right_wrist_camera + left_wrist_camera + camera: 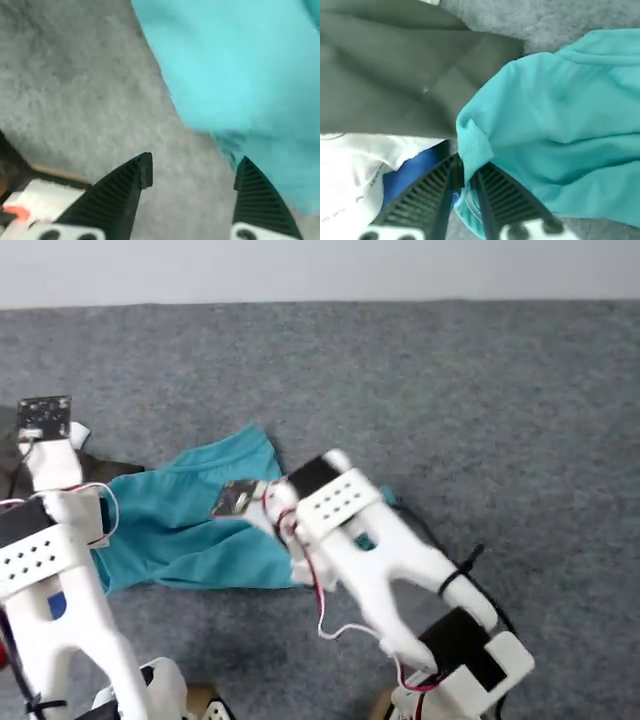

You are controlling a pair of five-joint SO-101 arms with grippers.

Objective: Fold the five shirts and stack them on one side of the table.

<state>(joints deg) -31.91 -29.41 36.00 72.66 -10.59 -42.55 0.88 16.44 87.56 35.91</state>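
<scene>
Teal shirt (190, 515): lies spread and rumpled on the grey table (450, 390), between the two arms.
Handling: judged light, limp and thin. It will sag and drag rather than hold a shape, but it is neither fragile nor slippery on the felt-like surface.
Where to hold: a hem or corner, pinched through a doubled edge, with a second hold on the far edge to keep the fold straight.
Left gripper (465, 167): fingers closed together on a folded corner of the teal hem.
Right gripper (195, 165): fingers wide apart, holding nothing, over bare table just beside the shirt's edge.
Neighbours: dark shirt (390, 75), white shirt (350, 165) and blue cloth (412, 172), heaped touching the pinched corner.
Obstruction: the heap could snag when that corner is lifted, and the right arm crosses over the cloth.
</scene>
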